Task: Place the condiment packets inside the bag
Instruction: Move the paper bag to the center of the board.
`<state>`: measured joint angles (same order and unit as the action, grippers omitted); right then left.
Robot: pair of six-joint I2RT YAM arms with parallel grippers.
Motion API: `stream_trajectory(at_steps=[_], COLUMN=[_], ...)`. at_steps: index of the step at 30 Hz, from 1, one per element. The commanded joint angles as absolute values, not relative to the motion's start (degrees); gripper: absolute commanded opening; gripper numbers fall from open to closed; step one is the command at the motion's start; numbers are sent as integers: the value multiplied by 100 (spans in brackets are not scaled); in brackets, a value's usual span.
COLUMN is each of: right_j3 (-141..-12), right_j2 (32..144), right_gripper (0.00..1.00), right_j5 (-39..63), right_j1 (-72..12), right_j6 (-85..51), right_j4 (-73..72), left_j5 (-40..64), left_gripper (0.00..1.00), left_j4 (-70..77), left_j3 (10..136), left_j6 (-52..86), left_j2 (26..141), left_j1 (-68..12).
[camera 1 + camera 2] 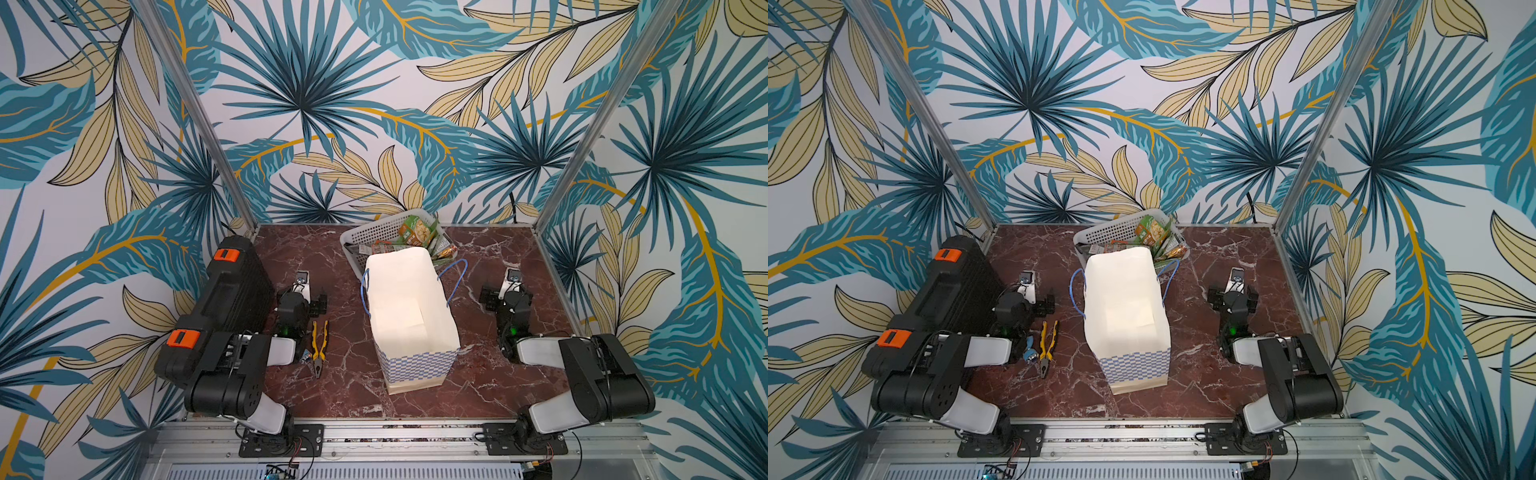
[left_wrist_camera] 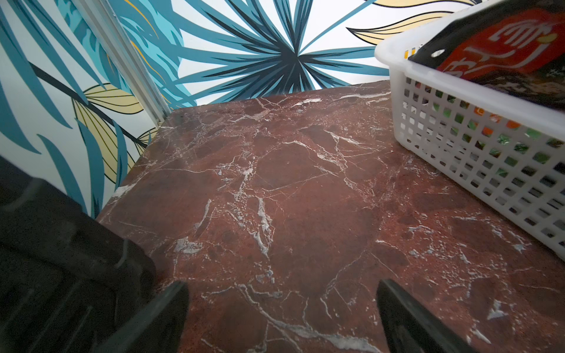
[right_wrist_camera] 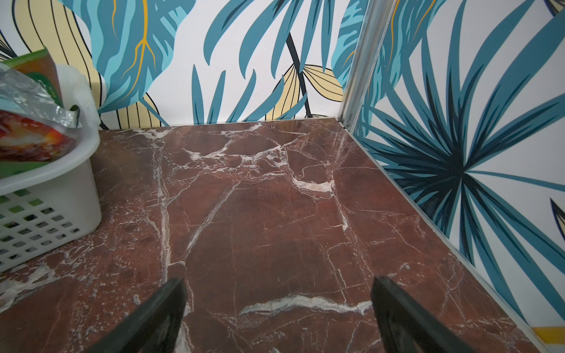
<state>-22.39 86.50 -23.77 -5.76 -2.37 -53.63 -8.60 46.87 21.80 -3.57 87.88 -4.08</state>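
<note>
The bag [image 1: 411, 316] [image 1: 1125, 316] stands upright mid-table in both top views, its mouth wide and only its white inside showing. Behind it the condiment packets [image 1: 417, 230] [image 1: 1152, 230] lie piled in a perforated white basket [image 1: 365, 237]. One red and black packet [image 2: 501, 45] juts over the basket rim in the left wrist view, and a silver and red one [image 3: 27, 140] shows in the right wrist view. My left gripper [image 1: 302, 295] [image 2: 282, 284] is open over bare marble, left of the bag. My right gripper [image 1: 508, 291] [image 3: 278, 280] is open right of it, holding nothing.
A black tool case [image 1: 224, 307] with orange latches leans at the table's left edge, close to my left arm. Yellow-handled pliers [image 1: 319, 345] lie between that arm and the bag. Metal frame posts [image 1: 582, 166] stand at the back corners. The basket [image 2: 458, 146] [image 3: 46, 195] touches the bag's far side.
</note>
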Motion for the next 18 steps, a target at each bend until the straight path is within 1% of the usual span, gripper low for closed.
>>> stream_trajectory(at_steps=[1,3,5,6,8,10,14,18], right_j3=[-2153,-2135,-2239,-2358,-2757,-3000,-3331,-4066], right_j2=[8672,8649,8368,8143,7698,7298,6417,5560], right_gripper=[100,100,100,100,100,100,100,99], right_j5=[-2452,-2468,-2352,-2379,-2466,-2347,-2202,-1798], right_j1=[-562,-573,-581,-589,-589,-589,-589,-589], right_j6=[-260,-183,-149,-138,-383,-451,-1039,-1636], right_j4=[-5300,-5408,-4965,-4574,-3255,-2475,-1338,259], left_j5=[-882,-960,-1167,-1375,-1708,-1897,-1780,-1368], left_gripper=[100,100,100,100,100,100,100,100], left_j4=[4685,4421,4163,3926,3247,2378,1092,-209], left_j3=[2341,2406,2391,2402,2528,2768,3254,3927], left_j6=[-351,-357,-355,-320,-147,120,514,1194], left_j2=[8678,8488,8177,7983,7565,7056,6166,5367], left_j1=[-414,-451,-530,-573,-613,-631,-681,-740])
